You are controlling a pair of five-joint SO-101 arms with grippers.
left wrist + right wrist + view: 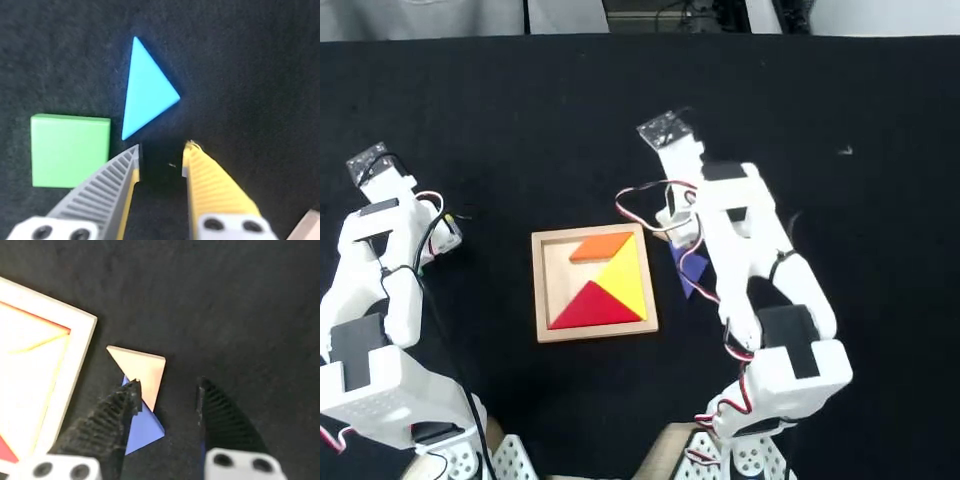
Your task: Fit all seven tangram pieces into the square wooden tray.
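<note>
The square wooden tray [538, 290] lies mid-table on the black cloth [840, 250]. It holds an orange piece [601, 246], a yellow triangle [624, 284] and a red triangle [592, 308]. Just beside its right rim, the right gripper [168, 386] hovers with its fingers spread and nothing between them. One fingertip is over a pale triangle [145, 367] that overlaps a blue triangle [142, 427]. Well to the left of the tray, the left gripper [162, 148] is likewise parted and unloaded, near a cyan triangle [145, 90] and a green square [70, 150].
</note>
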